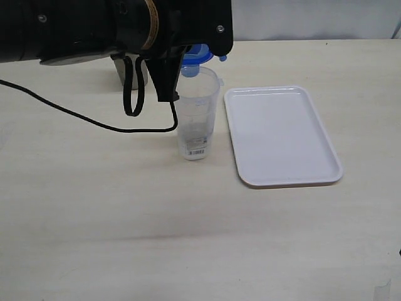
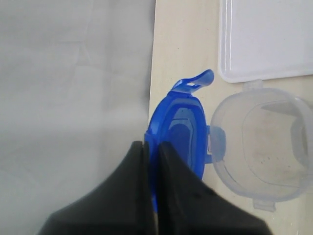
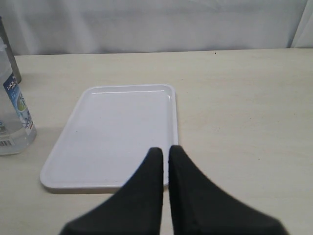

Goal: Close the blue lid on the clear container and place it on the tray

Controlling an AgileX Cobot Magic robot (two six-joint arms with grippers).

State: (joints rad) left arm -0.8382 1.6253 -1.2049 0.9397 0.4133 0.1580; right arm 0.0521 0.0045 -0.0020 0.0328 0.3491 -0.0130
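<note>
The clear container point(image 1: 198, 113) stands upright and open-topped on the table, just left of the white tray point(image 1: 282, 135). My left gripper point(image 2: 152, 144) is shut on the blue lid point(image 2: 182, 128), gripping it edge-on by its rim. The lid point(image 1: 195, 55) hangs tilted at the far-left side of the container's mouth point(image 2: 264, 147), beside it rather than seated on it. One clip tab point(image 2: 198, 81) sticks out. My right gripper point(image 3: 165, 149) is shut on nothing and is held back from the tray point(image 3: 117, 127). The container point(image 3: 12, 117) shows at that view's edge.
A grey metal tumbler point(image 1: 133, 74) stands behind the container, mostly hidden by my left arm point(image 1: 94, 28). A black cable point(image 1: 94, 122) loops down from that arm to the table. A pale wall or curtain point(image 3: 156, 24) backs the table's far edge.
</note>
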